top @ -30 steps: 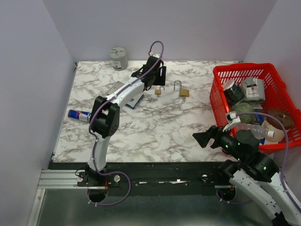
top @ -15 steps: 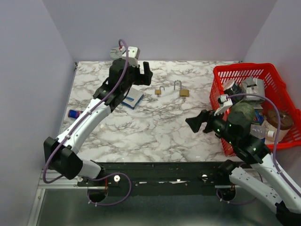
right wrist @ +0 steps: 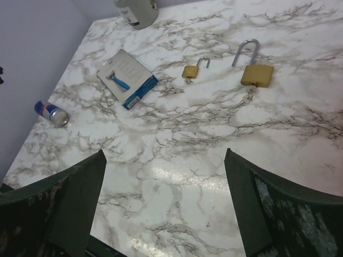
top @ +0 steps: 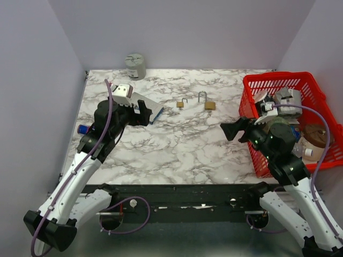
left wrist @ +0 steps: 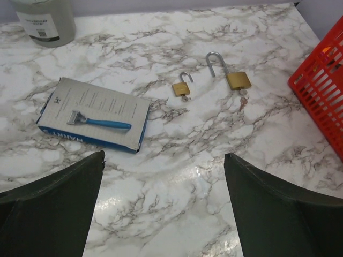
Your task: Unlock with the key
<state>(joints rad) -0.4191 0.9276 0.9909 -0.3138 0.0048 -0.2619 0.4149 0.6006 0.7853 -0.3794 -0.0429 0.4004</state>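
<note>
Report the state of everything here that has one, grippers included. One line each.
left gripper: open, empty
right gripper: open, empty
small padlock: lying flat, shackle open
large padlock: lying flat, shackle open
key: apparently in the large padlock's base
can: on its side
razor box: flat, closed
grey canister: upright
red basket: holds several items

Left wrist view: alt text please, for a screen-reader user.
A small padlock and a larger padlock, both brass, lie apart on the marble table, shackles apparently open. Left of them is a razor box, with a grey canister top left and a red basket at the right edge. The left gripper frames the bottom, open and empty.
</note>
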